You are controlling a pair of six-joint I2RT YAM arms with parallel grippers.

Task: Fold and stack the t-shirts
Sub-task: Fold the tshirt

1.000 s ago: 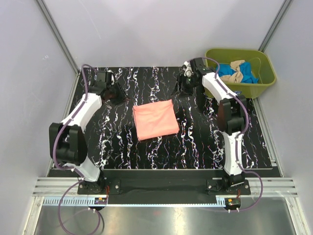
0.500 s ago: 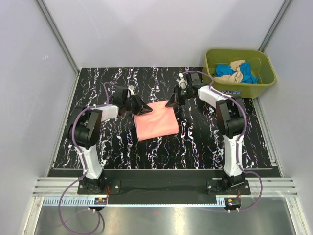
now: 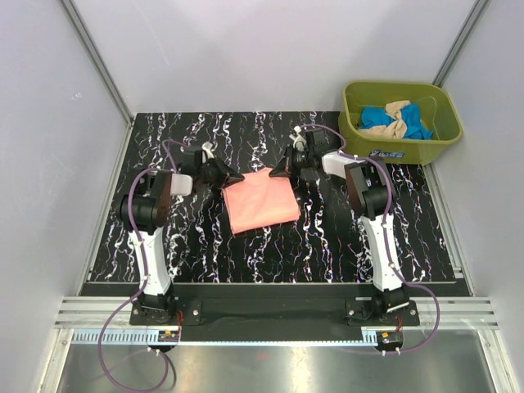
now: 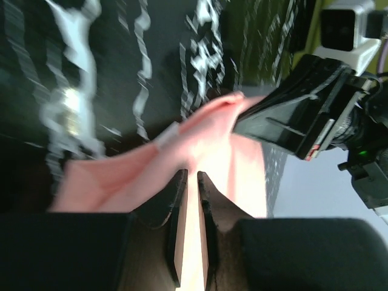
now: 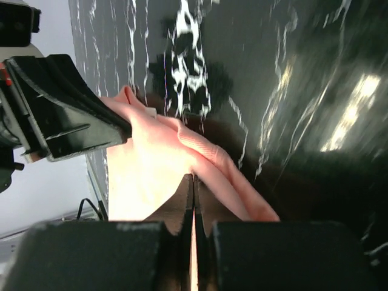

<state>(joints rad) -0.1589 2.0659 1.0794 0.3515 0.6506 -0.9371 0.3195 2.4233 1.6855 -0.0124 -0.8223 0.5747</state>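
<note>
Worktop (image 3: pixel 196 246): black, veined with white marbling. One folded pink tee (image 3: pixel 260 205) lies flat on it, just nearward of and between the left fingers (image 3: pixel 229 174) and right fingers (image 3: pixel 282 168), its far corners at their tips. Green tub (image 3: pixel 442 135) stands well to the right of the right fingers, at the worktop's far corner.

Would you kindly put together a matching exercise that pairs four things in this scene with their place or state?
Things:
1. salmon-pink t-shirt
2. blue t-shirt
3. olive-green tub
4. right end effector

Places or states:
A. lying inside the tub
B. shut on the salmon-pink t-shirt's far edge
C. folded at the middle of the table
D. standing at the far right corner

Pairs: 1-C, 2-A, 3-D, 4-B.
</note>
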